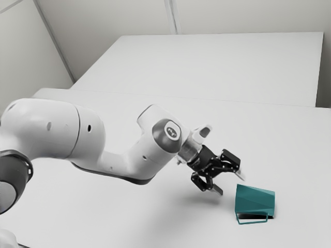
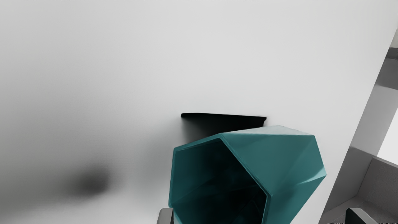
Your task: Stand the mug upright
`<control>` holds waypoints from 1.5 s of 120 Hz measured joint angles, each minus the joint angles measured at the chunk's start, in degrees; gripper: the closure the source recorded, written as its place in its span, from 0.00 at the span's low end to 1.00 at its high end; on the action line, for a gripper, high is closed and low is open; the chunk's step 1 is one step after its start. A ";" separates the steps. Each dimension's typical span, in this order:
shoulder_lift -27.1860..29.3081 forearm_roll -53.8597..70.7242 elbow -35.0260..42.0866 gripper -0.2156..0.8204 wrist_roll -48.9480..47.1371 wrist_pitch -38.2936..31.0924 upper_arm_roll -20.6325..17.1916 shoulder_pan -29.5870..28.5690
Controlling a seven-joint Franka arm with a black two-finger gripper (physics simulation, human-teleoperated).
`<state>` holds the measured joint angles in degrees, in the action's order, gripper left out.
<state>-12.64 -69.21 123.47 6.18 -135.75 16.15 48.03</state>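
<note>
**Near the mouth of the mug [image 1: 256, 200], a clumsy close is my worry**

From the exterior view's left my arm [image 1: 88, 129] reaches in, and a sag or overshoot anywhere along it would carry straight into my fingers [image 1: 217, 190]. They stand spread wide, with nothing pinched between them, angled down over the surface [image 1: 295, 150].

Farther right, the mug lies on its side, its open end toward me and its base pointing away. The wrist view puts one of my tips right by the rim [image 2: 173, 177], and I can't tell how much room there is. If I come forward on that line, I could butt the rim and shove the whole thing off; dipping too low, I might jab the surface instead.

Its walls are flat facets narrowing toward the base, so a squeeze that meets an edge or a slope could make it twist or slip out of me when I lift and turn.

Last, the handle [image 1: 252, 222] sits low on the side facing the exterior camera. It could snag a finger, or catch the surface midway through the turn and tip the mug back over.
</note>
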 joint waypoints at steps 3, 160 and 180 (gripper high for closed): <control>-0.52 -0.01 -0.73 0.21 0.03 -0.01 -0.06 0.20; -6.42 -0.21 -11.18 0.95 0.21 -0.49 -2.44 3.28; -4.78 3.04 -10.79 0.96 -0.64 -0.58 -2.41 3.29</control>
<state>-17.42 -66.17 112.68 5.54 -136.33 13.74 51.32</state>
